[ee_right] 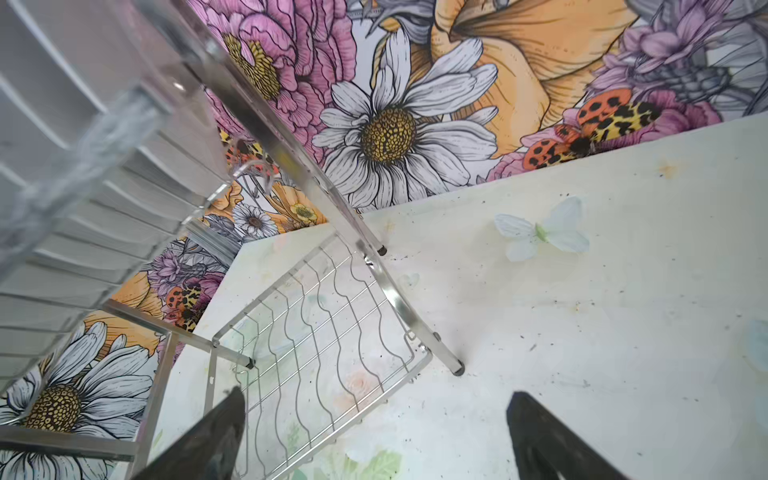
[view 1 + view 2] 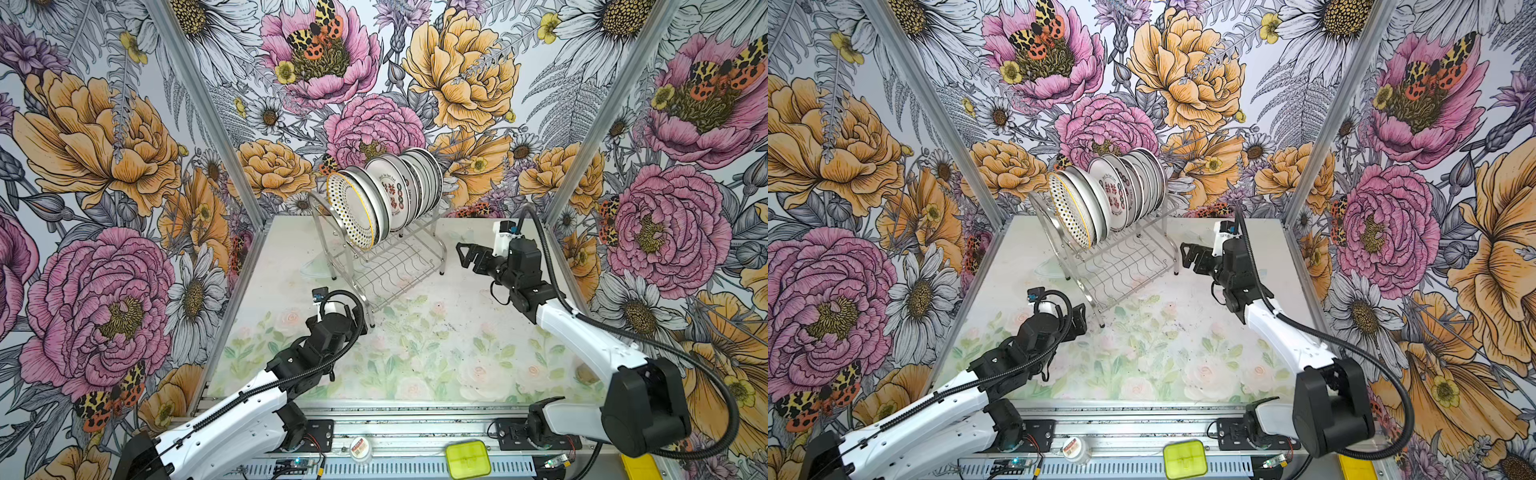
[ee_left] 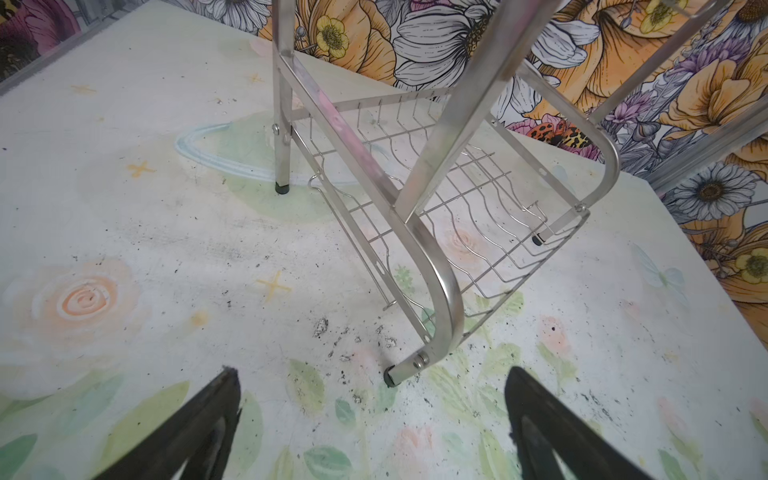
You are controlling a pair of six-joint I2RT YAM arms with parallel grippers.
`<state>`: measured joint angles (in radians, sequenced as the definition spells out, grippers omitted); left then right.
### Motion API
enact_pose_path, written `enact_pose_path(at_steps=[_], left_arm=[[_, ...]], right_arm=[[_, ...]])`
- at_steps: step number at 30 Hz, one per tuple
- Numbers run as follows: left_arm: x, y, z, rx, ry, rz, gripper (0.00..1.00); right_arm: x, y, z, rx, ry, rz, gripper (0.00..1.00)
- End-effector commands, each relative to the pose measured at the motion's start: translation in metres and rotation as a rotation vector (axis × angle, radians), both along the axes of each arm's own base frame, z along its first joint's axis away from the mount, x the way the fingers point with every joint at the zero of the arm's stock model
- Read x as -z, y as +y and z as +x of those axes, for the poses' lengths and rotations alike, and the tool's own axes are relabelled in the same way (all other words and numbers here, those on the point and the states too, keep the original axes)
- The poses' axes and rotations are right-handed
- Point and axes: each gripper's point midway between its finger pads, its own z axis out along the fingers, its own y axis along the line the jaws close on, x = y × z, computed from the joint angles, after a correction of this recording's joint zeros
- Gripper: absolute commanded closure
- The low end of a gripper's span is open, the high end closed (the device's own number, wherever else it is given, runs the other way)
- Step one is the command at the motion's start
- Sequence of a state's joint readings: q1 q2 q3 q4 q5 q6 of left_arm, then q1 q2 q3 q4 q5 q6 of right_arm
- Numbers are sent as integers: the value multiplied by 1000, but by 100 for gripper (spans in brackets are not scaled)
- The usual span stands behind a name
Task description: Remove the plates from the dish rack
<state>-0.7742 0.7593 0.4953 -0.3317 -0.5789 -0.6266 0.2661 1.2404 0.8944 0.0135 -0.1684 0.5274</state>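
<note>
The dish rack, shiny steel wire with two tiers, stands at the back middle of the table in both top views. Several white plates stand on edge in its upper tier: a dotted, yellow-rimmed one at the front, then one with red characters. My left gripper is open and empty, low by the rack's near foot. My right gripper is open and empty, just right of the rack, facing its wavy lower shelf. From below, the plates look blurred.
The floral table mat lies between the arms. Flowered walls close in the left, back and right sides. On the front rail sit a yellow-green box and a small round jar.
</note>
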Motion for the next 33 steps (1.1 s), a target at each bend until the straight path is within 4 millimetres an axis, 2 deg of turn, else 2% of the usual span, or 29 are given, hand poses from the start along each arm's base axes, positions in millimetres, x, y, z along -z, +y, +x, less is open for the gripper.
enact_pose_path(at_steps=[1, 4, 6, 11, 15, 17, 20, 21, 25, 28, 33], left_arm=[[0, 8, -10, -7, 42, -21, 1], [-9, 9, -14, 5, 34, -35, 1], [-17, 9, -17, 13, 20, -44, 1], [-37, 10, -19, 32, -24, -50, 1], [-55, 13, -18, 24, -65, -44, 1], [-65, 17, -18, 0, -82, -55, 1], [-79, 19, -17, 2, -106, -61, 1], [-83, 20, -17, 3, -110, -63, 1], [-96, 24, -16, 5, -114, -70, 1], [-100, 31, -12, -5, -115, -49, 1], [-103, 53, -11, -82, -103, -8, 1]], right_arm=[[-14, -13, -34, 44, -14, -169, 1], [-36, -6, -60, 32, -41, -220, 0], [-57, 8, -76, -18, -99, -205, 0], [-121, 72, -113, -295, -350, -244, 0], [-173, 103, -119, -370, -532, -275, 1], [-200, 119, -118, -406, -569, -240, 0], [-227, 146, -116, -428, -579, -186, 0], [-233, 160, -120, -450, -585, -184, 0], [-247, 202, -112, -336, -611, -347, 1], [-261, 208, -100, -200, -608, -411, 0], [-258, 222, -101, -123, -593, -466, 5]])
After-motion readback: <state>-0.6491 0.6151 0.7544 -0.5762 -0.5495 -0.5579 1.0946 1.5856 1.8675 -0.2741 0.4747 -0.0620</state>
